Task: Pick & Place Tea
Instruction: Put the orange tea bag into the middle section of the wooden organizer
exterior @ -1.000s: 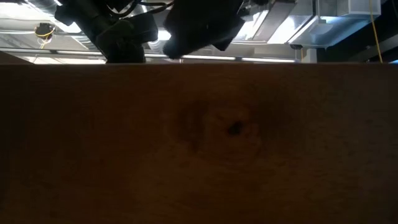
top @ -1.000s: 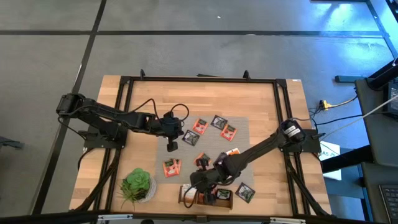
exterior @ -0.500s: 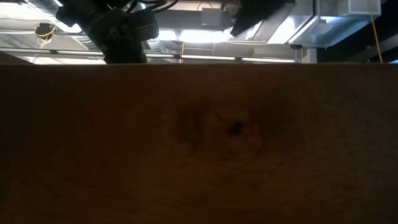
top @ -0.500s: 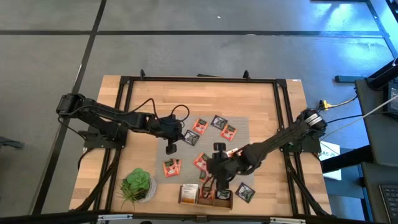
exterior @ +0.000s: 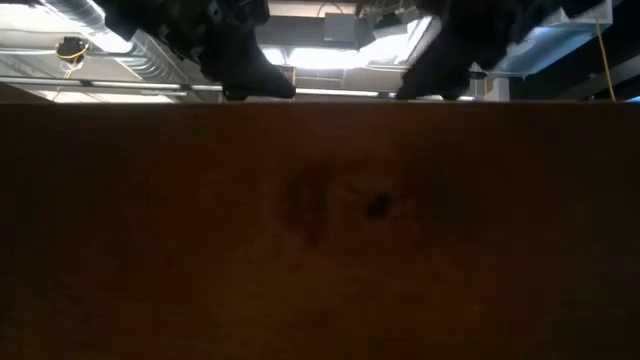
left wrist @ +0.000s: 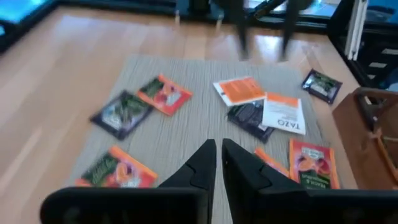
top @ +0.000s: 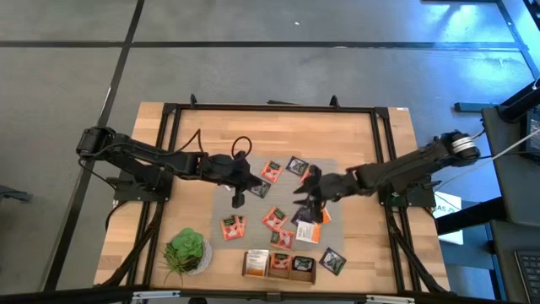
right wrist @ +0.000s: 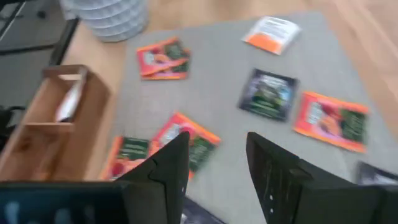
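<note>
Several small tea sachets, orange [top: 271, 171], black [top: 296, 165] and white-and-orange [top: 308, 232], lie flat on the grey mat [top: 253, 209]. My left gripper [top: 238, 200] hangs over the mat's left part, shut and empty. In its wrist view [left wrist: 219, 163] an orange sachet [left wrist: 115, 171] and a black one [left wrist: 121, 114] lie just ahead. My right gripper [top: 304, 192] is over the mat's middle, open and empty. In its wrist view [right wrist: 217, 165] an orange sachet [right wrist: 180, 140] lies below the fingers.
A wooden box with compartments [top: 278, 265] stands at the near edge and also shows in the right wrist view [right wrist: 50, 118]. A green potted plant [top: 186, 251] stands at the near left. In the low view a brown wooden face [exterior: 320, 230] blocks the table.
My right gripper has risen from the wooden box at the near edge and gone toward the far and right edges, to above the mat's middle. My left gripper has shifted a little toward the table's right. The sachets on the mat have stayed put.
</note>
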